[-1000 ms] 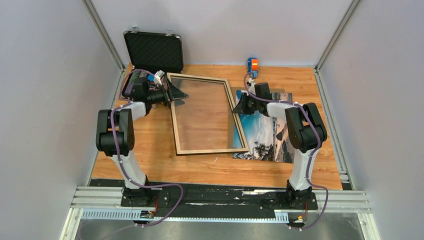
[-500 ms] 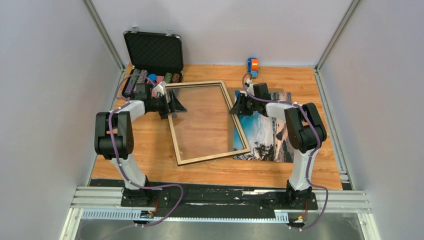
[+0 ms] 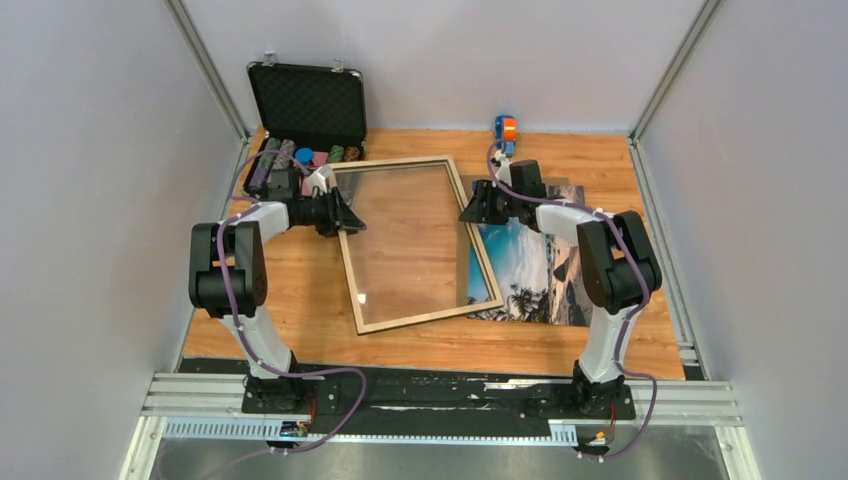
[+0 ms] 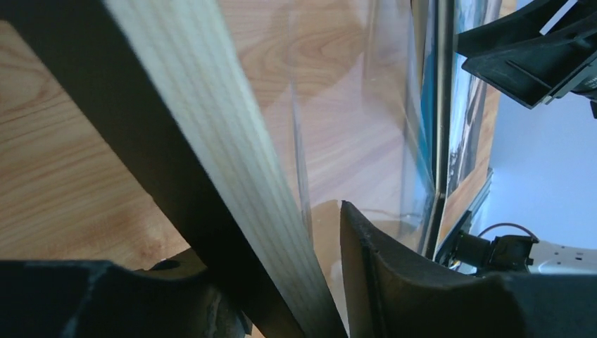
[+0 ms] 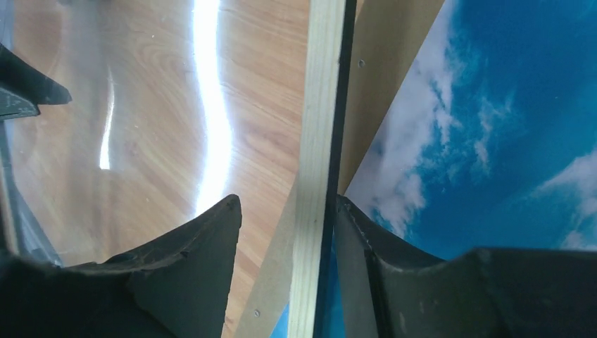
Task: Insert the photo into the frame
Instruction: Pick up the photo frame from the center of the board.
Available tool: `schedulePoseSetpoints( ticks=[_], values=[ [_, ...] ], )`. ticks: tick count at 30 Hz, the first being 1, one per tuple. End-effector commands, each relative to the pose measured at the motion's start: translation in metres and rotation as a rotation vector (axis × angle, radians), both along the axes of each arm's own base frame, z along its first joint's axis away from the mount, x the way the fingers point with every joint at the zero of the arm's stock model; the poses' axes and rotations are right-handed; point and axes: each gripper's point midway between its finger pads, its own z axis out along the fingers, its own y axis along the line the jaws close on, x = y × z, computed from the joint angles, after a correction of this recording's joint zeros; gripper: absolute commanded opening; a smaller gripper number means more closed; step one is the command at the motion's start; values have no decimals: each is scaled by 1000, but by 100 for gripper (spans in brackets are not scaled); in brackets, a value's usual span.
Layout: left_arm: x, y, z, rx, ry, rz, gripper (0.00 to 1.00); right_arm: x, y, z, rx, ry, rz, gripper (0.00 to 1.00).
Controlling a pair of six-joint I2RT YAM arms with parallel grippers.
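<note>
Across the middle of the desk (image 3: 300, 300) — frame positioning in hand, photo not yet loaded.
Wood-grain desk surface carries the frame (image 3: 350, 272), a thin rectangle with pale wood face, black edge and clear, glare-streaked pane; its right rail overlaps the glossy beach photo (image 3: 530, 270), which lies flat toward the right edge. Left gripper (image 3: 345, 218) straddles the left rail, half-closed; a firm clamp cannot be confirmed. Right gripper (image 5: 286, 204) straddles the right rail, jaws part-open, one finger clear of the wood — holding nothing. Probable next move: secure both rails evenly; thin rails and glass likely tolerate little twist.
</note>
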Motion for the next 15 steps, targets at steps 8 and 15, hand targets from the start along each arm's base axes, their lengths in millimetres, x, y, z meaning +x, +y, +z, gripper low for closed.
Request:
schedulePoseSetpoints(
  ticks=[8, 15],
  values=[
    [9, -5, 28, -1, -196, -116, 21, 2, -2, 40, 19, -113, 31, 51],
    [10, -5, 37, -4, -238, -130, 12, 4, -18, 52, 60, -127, 7, 55]
  ],
)
